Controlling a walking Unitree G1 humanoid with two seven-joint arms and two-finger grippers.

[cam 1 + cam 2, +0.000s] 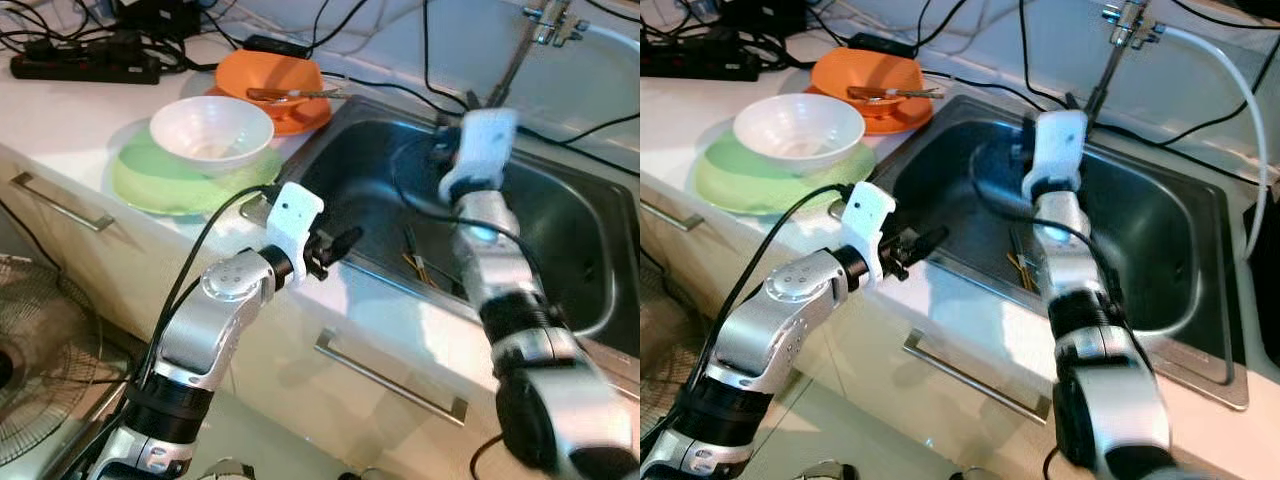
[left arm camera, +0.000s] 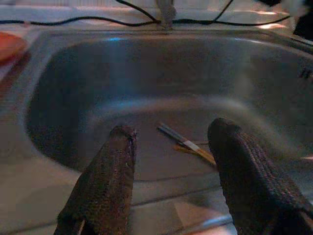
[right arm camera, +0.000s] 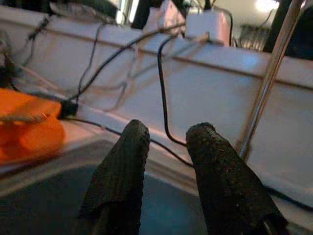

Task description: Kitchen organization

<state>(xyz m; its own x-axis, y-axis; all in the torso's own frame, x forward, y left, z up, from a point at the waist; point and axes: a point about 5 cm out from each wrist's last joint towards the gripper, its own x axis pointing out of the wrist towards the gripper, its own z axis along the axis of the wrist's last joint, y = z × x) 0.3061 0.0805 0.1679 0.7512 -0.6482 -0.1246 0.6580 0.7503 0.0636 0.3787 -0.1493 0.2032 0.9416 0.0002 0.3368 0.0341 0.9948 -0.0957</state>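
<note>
Steel sink [image 1: 560,300] set in white table [image 1: 60,130], drawer handles [image 1: 390,378] on the cabinet front below. Left tool [image 1: 345,243] hovers at the sink's near-left rim, fingers [image 2: 105,181] apart, nothing between them, pointing across the basin. In the left wrist view the basin floor holds utensils: a dark-handled knife-like piece [image 2: 178,139] lying crossed over a yellowish stick [image 2: 198,152], possibly chopsticks, too blurred to tell. Same utensils [image 1: 1020,262] seen from the head, on the basin floor, just left of the right forearm.

Right arm reaches over the sink, white wrist housing [image 1: 1055,150] raised near the back rim by the faucet [image 1: 1120,40]. Right tool [image 3: 166,142] aims at the back wall, fingers [image 3: 122,171] slightly apart, empty. Thin metal faucet stem [image 3: 271,73] just beside it; black cables [image 3: 161,83] run along the wall ledge.

On the table left of the sink: white bowl [image 1: 212,130] sitting on a green plate [image 1: 150,185], close to the sink's edge. Behind it an orange bowl [image 1: 270,75] on an orange plate, a spoon [image 1: 295,95] resting across it. Black power strip [image 1: 85,65] and tangled cords at the back left. Floor fan grille [image 1: 30,360] at lower left.
</note>
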